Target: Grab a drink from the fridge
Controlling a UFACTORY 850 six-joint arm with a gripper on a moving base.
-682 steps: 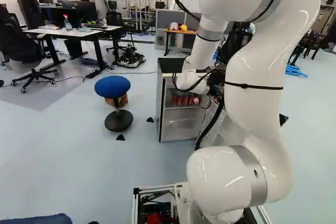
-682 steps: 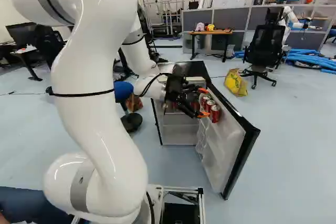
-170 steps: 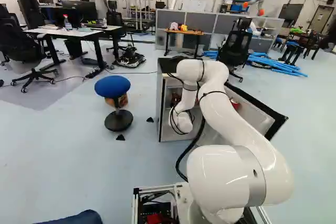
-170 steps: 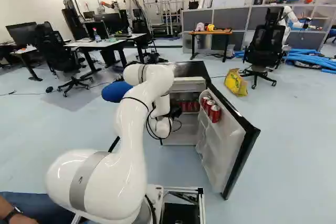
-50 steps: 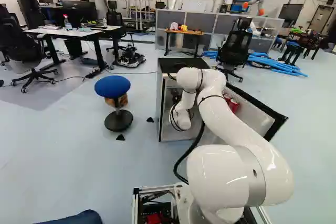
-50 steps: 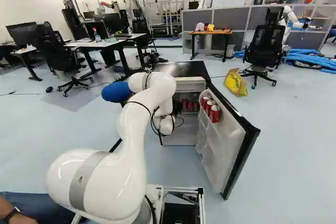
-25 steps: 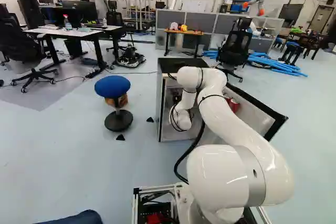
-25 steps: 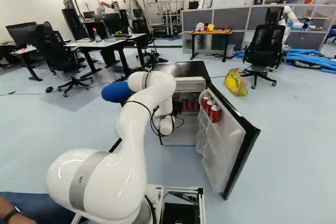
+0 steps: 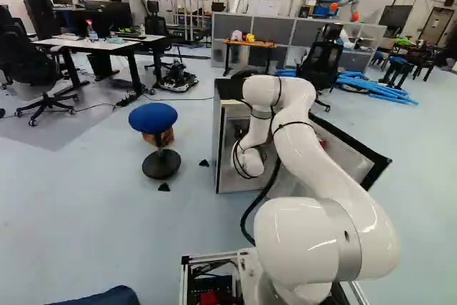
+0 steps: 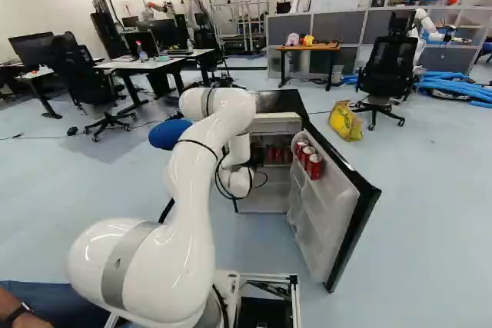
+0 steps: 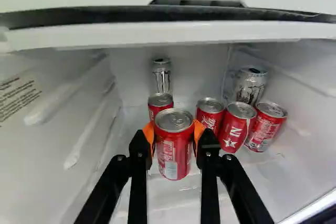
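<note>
In the right base view, my gripper [image 10: 257, 157] is a dark shape at the opening of the fridge [image 10: 278, 101], mostly hidden by my wrist. The wrist view has the gripper [image 11: 174, 130] inside the compartment, orange pads pressed on both sides of an upright red can [image 11: 175, 148]. Behind that can stand another red can [image 11: 159, 105] and a silver can [image 11: 161, 76]. Beside them is a group of red cans [image 11: 235, 126], with a silver can [image 11: 250, 85] behind it. Red cans [image 10: 307, 159] also sit in the door's upper rack.
The fridge door [image 10: 350, 213] stands wide open to the right of my arm. A compartment edge [image 11: 157, 34] runs across above the cans. A blue stool [image 9: 153, 118] is left of the fridge, and a yellow bag [image 10: 345, 120] lies beyond the door.
Since a second ago my arm's elbow has risen and the wrist has shifted slightly. Much earlier the arm reached high toward the door cans with its gripper open. The base has not moved.
</note>
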